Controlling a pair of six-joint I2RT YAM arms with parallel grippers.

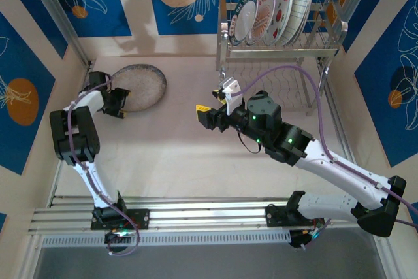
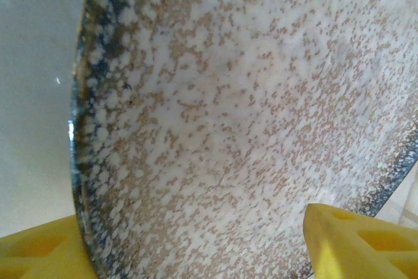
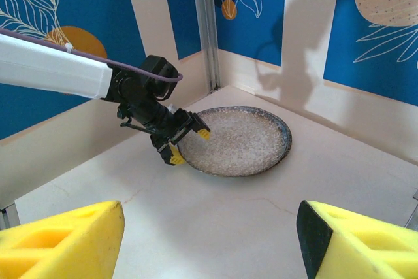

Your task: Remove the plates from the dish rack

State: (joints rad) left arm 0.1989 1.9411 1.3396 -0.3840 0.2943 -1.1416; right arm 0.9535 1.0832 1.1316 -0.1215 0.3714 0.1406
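Far left, your left tool sits at the near rim of the speckled grey plate. The plate lies flat on the bench, near the back-left corner and well apart from the rack. From the right wrist view, that tool's yellow fingertips stand apart, one over the rim and one outside it. That reads as released, not pinching. The danger here is a slanted pull-away: a fingertip could hook the raised rim and drag or tip the plate. Lift clear first.

The plate looks glazed, with brown flecks and a dark blue-grey edge, so I'd judge it slippery.

Mid-bench, your right tool hovers spread wide with nothing between its jaws, pointing left.

On the right, the dish rack holds four plates on edge in its upper shelf, packed close. They run from the small dark-rimmed plate to the big grid-lined plate. Reach in crooked and you'll knock a neighbour. The purple cable arches just in front of the rack and could snag the wire.
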